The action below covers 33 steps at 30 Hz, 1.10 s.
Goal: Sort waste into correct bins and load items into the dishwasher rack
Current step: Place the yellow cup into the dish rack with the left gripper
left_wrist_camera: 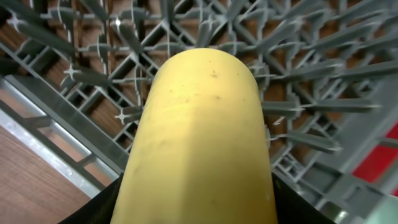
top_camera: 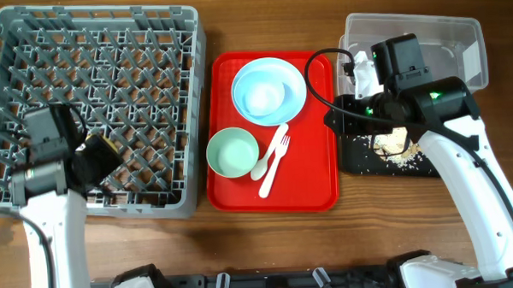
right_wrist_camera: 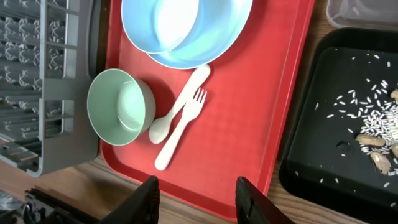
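The left gripper (top_camera: pixel 99 154) hangs over the grey dishwasher rack (top_camera: pixel 150 45), at about 7 o'clock within it, pinching the small yellow cup (left_wrist_camera: pixel 202 137). The cup fills the left wrist view, with the rack's pegs behind it.

The red tray (top_camera: pixel 313 176) sits in the middle of the table. At its 12 o'clock is the pale blue plate (top_camera: pixel 293 96) with the pale blue bowl (top_camera: pixel 262 94) sitting in it. The light green bowl (top_camera: pixel 232 152) is at 8 o'clock. The white spoon (right_wrist_camera: pixel 186 93) and fork (right_wrist_camera: pixel 180 130) lie side by side just at its 3 o'clock.

The right gripper (right_wrist_camera: pixel 198 200) is spread and empty, above the tray's right edge. At its 3 o'clock the black tray (right_wrist_camera: pixel 323 143) holds scattered rice scraps (right_wrist_camera: pixel 379 118). The clear tub (top_camera: pixel 458 34) lies at the black tray's 12 o'clock, with the white napkin (top_camera: pixel 365 72) at its left end.
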{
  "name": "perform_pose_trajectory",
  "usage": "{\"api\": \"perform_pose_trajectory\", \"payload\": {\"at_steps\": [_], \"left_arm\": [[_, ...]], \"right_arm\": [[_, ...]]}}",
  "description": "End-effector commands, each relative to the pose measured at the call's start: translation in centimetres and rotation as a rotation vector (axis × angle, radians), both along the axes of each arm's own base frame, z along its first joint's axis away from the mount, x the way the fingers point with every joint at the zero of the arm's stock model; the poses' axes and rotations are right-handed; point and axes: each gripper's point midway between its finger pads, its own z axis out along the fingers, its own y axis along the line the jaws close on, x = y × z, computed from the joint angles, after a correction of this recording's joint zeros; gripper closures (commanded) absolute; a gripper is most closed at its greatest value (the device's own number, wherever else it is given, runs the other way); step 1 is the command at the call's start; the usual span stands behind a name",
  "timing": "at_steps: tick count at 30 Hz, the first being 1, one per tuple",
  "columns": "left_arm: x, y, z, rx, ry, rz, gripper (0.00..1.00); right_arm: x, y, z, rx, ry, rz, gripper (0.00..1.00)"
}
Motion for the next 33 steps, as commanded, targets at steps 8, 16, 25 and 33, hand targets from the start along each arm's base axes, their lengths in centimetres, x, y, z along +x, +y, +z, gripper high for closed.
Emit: {"api": "perform_pose_trajectory", "payload": {"at_steps": [8,16,25,33], "left_arm": [[1.3,0.0,-4.2,-0.066,0.143,-0.013,0.86],[1.6,0.1,-4.5,-0.067,0.146,-0.013,0.0],[3.5,-0.5,0.3,-0.064,-0.018,-0.041,0.0],[4.4,-7.7,5.4,-0.135,-0.224,-0.28,0.0]], "right_arm": [[0.2,-0.4,0.2,-0.011,-0.007,-0.018,0.6],[-0.1,-0.4,0.1,-0.013,0.003,-0.018,0.59],[0.2,-1.1,-0.1,-0.043,-0.001,-0.044,0.52],[1.0,-1.7,1.1,0.065,-0.021,-0.069,0.27]]}}
